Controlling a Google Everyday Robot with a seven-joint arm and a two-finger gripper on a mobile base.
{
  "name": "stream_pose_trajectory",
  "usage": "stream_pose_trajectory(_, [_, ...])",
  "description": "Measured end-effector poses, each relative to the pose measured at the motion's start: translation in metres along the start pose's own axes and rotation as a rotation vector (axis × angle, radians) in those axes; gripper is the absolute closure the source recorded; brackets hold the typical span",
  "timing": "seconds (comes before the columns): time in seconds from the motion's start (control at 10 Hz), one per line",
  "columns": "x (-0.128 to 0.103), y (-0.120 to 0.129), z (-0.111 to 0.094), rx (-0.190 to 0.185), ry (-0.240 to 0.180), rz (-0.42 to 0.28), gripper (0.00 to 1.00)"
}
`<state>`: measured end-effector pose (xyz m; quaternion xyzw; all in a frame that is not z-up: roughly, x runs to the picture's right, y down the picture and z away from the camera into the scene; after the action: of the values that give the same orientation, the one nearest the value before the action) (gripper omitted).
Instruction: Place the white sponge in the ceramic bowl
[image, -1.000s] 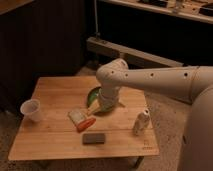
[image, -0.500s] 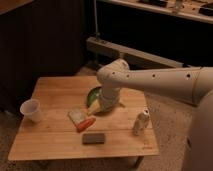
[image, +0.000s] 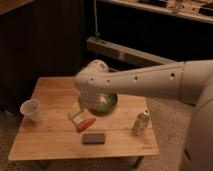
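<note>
The white sponge (image: 77, 116) lies on the wooden table (image: 55, 90), left of centre, with an orange-red carrot-like item (image: 87, 123) touching its right side. The green ceramic bowl (image: 107, 103) sits just right of the sponge and is partly covered by my arm. My gripper (image: 84, 106) hangs at the end of the white arm (image: 135, 85), which reaches in from the right. It is high over the gap between sponge and bowl and mostly hidden by the bulky wrist.
A translucent white cup (image: 31, 110) stands at the table's left edge. A dark grey flat block (image: 94, 138) lies near the front edge. A small white bottle (image: 141, 122) stands at the front right. Dark cabinets and a shelf stand behind the table.
The arm's wrist has shifted left, from over the bowl toward the sponge. The sponge, carrot-like item and other objects have not moved.
</note>
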<state>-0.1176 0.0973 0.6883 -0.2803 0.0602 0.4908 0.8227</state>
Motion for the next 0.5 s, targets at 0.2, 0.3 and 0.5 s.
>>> stream_pose_trajectory(0.2, [-0.028, 0.05, 0.011, 0.026, -0.042, -0.084, 0.0])
stream_pose_trajectory(0.3, [-0.043, 0.068, 0.019, 0.04, -0.051, -0.117, 0.0])
stream_pose_trajectory(0.5, [-0.069, 0.084, 0.037, 0.059, -0.048, -0.147, 0.0])
